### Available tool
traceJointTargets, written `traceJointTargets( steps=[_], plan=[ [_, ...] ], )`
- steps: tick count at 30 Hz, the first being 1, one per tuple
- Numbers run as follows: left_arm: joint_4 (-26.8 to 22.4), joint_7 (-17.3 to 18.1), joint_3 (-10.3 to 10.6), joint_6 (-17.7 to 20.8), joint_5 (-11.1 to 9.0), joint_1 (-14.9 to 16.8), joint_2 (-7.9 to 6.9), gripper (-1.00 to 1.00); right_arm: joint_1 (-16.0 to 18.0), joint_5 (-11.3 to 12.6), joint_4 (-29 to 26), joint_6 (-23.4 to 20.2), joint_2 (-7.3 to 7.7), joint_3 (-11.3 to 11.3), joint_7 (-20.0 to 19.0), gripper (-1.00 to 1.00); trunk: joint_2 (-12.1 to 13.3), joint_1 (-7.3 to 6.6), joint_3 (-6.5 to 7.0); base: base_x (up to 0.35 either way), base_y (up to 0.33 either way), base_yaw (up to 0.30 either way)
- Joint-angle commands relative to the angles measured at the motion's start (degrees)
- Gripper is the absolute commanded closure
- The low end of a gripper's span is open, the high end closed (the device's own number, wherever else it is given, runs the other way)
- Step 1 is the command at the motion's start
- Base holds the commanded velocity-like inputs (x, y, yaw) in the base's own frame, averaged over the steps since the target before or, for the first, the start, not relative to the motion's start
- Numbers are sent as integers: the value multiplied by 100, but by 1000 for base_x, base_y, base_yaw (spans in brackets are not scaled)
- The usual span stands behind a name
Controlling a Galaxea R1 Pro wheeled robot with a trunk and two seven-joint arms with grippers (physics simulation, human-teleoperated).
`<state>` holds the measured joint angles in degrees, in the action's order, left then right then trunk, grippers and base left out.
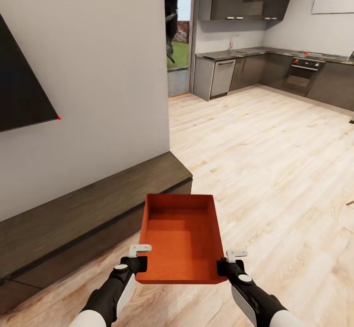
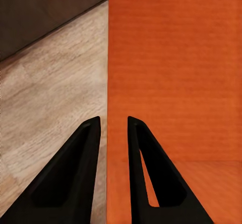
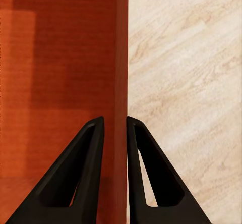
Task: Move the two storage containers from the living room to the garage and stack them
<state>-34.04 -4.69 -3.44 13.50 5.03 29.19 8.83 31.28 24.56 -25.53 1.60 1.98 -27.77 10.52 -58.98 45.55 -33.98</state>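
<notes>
I've got one bin held up off the wood floor, just right of the bench end. L gripper pinches the bin's left wall near the close corner, R gripper pinches the right wall opp. Both jaws narrow, a finger inside and one outside the wall. TV on wall above bench; kitchen far beyond bench, to its right.

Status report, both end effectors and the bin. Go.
Left end effector shut on the orange-red shallow ribbed bin, left wall. Right end effector shut on its right wall. Bin level, above light wood-plank floor. Dark-wood bench close on the left.
</notes>
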Motion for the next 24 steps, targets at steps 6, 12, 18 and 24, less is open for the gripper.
traceJointTargets(
  steps=[6, 12, 18, 24],
  plan=[
    [2, 82, -258, 30, 327, -1, 51, 100, 10, 57, -30, 16, 51, -44, 3, 100, -4, 0, -5, 0, 0, 0],
    [10, 229, -558, 30, 613, -1, 84, 100, 10, 142, -31, 0, 23, -119, 67, 100, -4, 0, -5, 0, 0, 0],
    [11, 382, -810, 30, 840, -1, 85, 100, 10, 245, -31, -21, -18, -252, 170, 100, -4, 0, -5, 0, 0, 0],
    [11, 32, 238, 30, -292, -1, -83, 100, 10, 40, -31, -22, 191, -41, 3, 100, -4, 0, -5, 0, 0, 0]
  ],
)
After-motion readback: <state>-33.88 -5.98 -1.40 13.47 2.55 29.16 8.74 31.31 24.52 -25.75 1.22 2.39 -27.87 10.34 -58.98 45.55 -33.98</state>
